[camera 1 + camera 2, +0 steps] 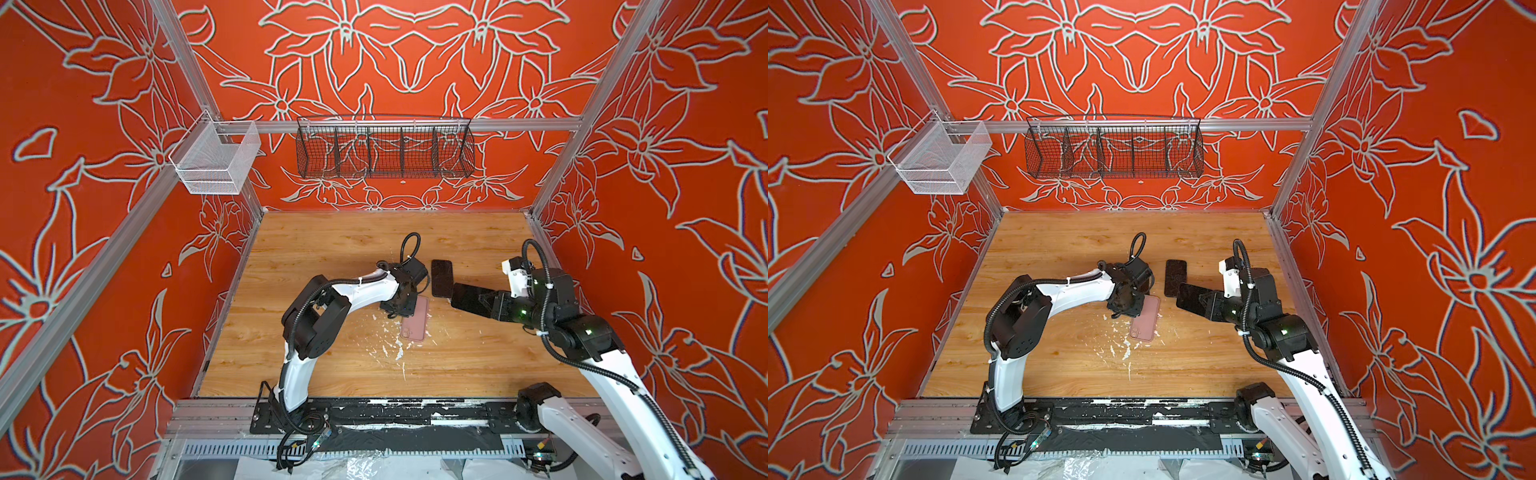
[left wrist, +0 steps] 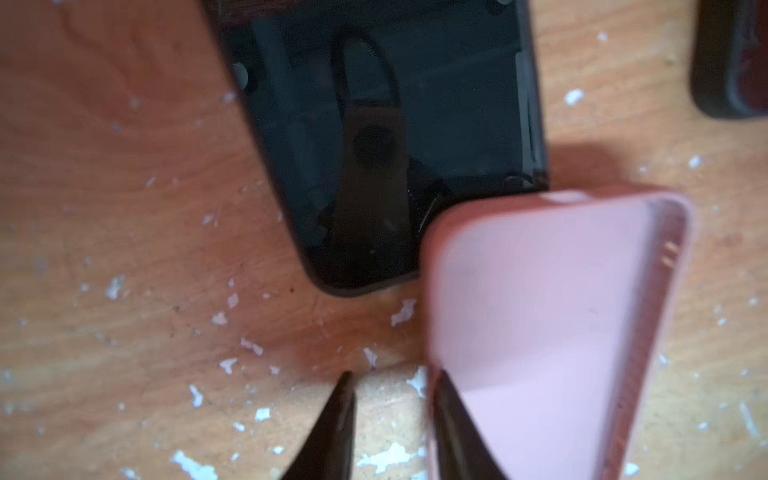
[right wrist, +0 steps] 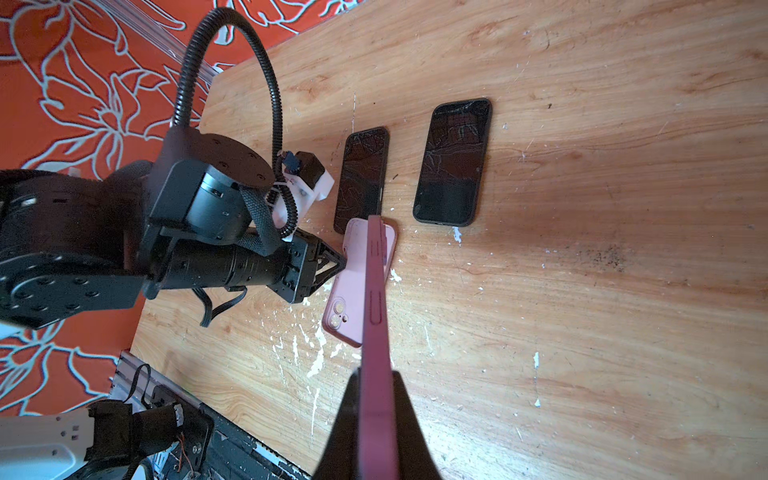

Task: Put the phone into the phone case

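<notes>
Phone [image 3: 376,291] clamped edge-on by right gripper [image 3: 376,376]; left gripper [image 2: 395,374] (blurred) straddles phone case [image 2: 540,311] rim, grip unclear.

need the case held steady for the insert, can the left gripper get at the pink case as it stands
Probably yes: the left gripper straddles a side wall of the pink case, one finger inside, one outside, with nothing between them and the wall.

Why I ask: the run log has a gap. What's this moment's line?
right gripper: shut on pink phone | left gripper: open, astride case rim | phone not in case
</notes>
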You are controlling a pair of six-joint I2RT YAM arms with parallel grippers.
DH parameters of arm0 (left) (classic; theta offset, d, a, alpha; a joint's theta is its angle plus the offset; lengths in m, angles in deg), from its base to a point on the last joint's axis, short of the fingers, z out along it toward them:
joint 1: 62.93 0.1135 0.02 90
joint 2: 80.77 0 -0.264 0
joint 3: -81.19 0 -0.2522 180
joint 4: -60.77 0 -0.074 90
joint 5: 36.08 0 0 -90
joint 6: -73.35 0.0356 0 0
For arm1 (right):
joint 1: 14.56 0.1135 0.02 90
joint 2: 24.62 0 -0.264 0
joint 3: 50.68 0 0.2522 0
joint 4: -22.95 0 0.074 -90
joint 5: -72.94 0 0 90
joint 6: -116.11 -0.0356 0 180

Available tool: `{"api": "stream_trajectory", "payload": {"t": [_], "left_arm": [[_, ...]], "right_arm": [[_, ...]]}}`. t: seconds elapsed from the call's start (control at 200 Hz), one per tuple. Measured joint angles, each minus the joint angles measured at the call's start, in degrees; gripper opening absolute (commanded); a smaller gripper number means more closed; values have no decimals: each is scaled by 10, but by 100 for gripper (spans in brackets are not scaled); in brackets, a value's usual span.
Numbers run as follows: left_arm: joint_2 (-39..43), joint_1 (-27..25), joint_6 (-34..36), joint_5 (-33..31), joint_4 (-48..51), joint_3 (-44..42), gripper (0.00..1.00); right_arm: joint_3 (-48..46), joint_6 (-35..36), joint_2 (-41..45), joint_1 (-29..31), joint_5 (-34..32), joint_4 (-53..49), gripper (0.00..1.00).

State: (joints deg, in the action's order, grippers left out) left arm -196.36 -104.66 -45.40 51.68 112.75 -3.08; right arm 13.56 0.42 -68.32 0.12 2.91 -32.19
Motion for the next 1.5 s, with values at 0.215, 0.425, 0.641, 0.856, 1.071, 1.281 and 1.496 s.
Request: {"api": "stream_trajectory", "payload": {"t": [0.215, 0.425, 0.641, 0.856, 1.071, 1.281, 1.496], "left_arm": [[20, 0, -55, 2, -30, -40, 0], [125, 5, -164, -15, -24, -169, 0], [305, 12, -393, -31, -25, -317, 0], [360, 3, -620, -34, -44, -369, 0], [309, -48, -788, -37, -28, -320, 0], [268, -60, -835, -24, -35, -293, 63], [332, -21, -715, -35, -1, -261, 97]], "right_arm": [[-1, 0, 7, 0, 0, -1, 0], [-4, 0, 12, 0, 0, -2, 0], [-19, 0, 12, 0, 0, 5, 0], [-37, -3, 12, 0, 10, 14, 0], [-37, -12, 11, 0, 23, 24, 0], [-40, -31, 5, 0, 39, 34, 0], [-70, -91, -7, 8, 53, 65, 0]]}}
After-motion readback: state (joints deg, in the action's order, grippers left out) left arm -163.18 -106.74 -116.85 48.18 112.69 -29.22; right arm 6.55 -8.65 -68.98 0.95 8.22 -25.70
